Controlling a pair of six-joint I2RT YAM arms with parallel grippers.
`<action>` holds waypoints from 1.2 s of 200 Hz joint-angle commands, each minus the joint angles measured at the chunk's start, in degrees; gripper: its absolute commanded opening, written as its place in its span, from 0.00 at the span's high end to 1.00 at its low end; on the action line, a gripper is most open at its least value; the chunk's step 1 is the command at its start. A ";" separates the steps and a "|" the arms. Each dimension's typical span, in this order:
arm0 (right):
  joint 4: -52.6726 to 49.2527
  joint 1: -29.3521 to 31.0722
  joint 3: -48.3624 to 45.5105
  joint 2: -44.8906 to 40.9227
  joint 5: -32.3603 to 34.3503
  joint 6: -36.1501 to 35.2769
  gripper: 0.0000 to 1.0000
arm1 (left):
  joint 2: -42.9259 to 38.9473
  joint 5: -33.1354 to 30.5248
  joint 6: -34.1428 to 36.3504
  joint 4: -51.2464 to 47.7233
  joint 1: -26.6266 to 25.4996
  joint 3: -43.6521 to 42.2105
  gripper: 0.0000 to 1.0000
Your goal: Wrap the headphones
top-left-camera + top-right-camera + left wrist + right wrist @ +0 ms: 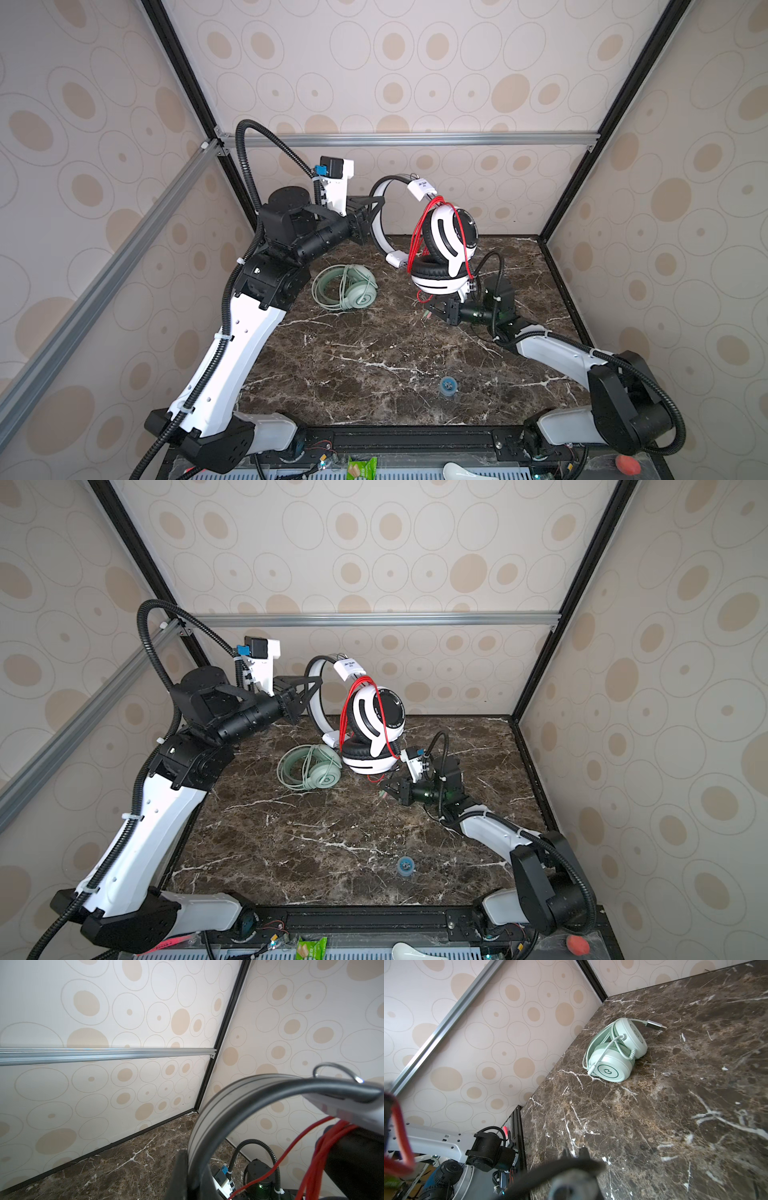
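Mint green headphones (353, 286) (318, 766) (614, 1059) lay on the dark marble tabletop (374, 353), ear cups folded together and their matching cord (324, 291) looped around them. The right wrist view showed the cord's metal plug (656, 1025) resting on the stone just beside one cup.

Right of that mint set and farther back in both top views, the white-and-black headphones (446, 237) (374, 721) hung clear of the table. The left gripper (368, 216) (305, 696) was clenched on their headband (228, 1109), on the side nearest the mint set. A thin red cord (417, 232) (347, 712) (311, 1157) was wound several times over the two stacked ear cups, with a loose loop hanging under the lower cup.

Also right of the mint set, low over the marble and just below that lower cup, sat the right gripper (430, 309) (384, 789) with its jaws closed together. The red loop dangled close to its tips, and small pink and green bits showed there in a top view, but whether anything was pinched between the jaws could not be made out.

Well apart from the mint set, toward the front edge of the table, lay a small round blue object (448, 385) (405, 865).
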 commanded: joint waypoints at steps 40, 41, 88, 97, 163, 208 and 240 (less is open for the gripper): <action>-13.74 3.42 -3.56 -6.02 5.29 -7.76 1.00 | 2.69 -13.64 -4.79 -0.36 1.22 10.27 1.00; -13.91 3.50 -3.63 -6.10 5.37 -7.80 1.00 | 2.78 -13.81 -4.87 -0.30 1.23 10.43 1.00; -17.29 7.48 -7.11 -9.93 8.61 -8.49 1.00 | 5.83 -23.26 -7.62 1.77 1.89 13.91 1.00; -18.71 8.51 -7.12 -10.53 9.21 -9.33 1.00 | 6.65 -25.49 -7.89 1.69 2.06 14.72 1.00; -27.89 15.61 -6.63 -14.93 12.36 -13.64 1.00 | 12.17 -30.07 -6.57 5.52 6.21 15.02 1.00; -39.14 22.14 -0.49 -18.29 17.00 -18.11 1.00 | 13.31 -32.73 -3.34 8.75 7.10 9.99 1.00; -45.03 26.51 6.60 -19.02 20.15 -20.39 1.00 | 13.17 -32.96 -1.81 10.11 7.04 5.86 1.00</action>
